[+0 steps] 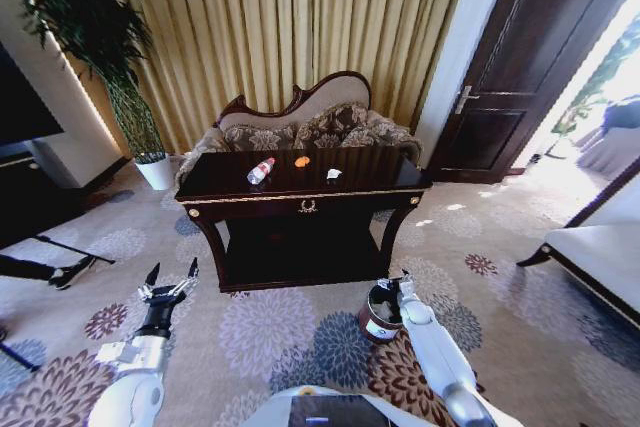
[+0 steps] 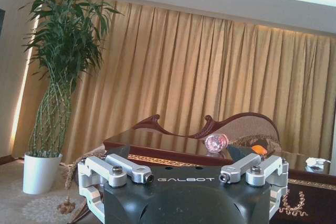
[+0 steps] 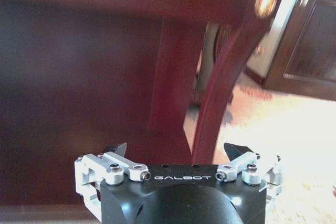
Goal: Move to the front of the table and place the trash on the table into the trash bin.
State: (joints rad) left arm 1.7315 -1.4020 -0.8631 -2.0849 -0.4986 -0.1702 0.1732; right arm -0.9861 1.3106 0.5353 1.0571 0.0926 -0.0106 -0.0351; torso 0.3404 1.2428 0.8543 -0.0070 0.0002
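- Claws first, nearest you: the left claw (image 1: 170, 275) is held a little above counter height with its fingers spread apart; the right claw (image 1: 395, 285) sits low beside the trash bin (image 1: 378, 319), fingers apart and holding nothing.
- Just beyond stands the counter (image 1: 345, 197), facing you.
- On its top lie the bottle (image 1: 260, 171), the orange piece (image 1: 302, 161) and a white scrap (image 1: 334, 175).
- You appear to have nearly arrived; no trash has been binned yet.
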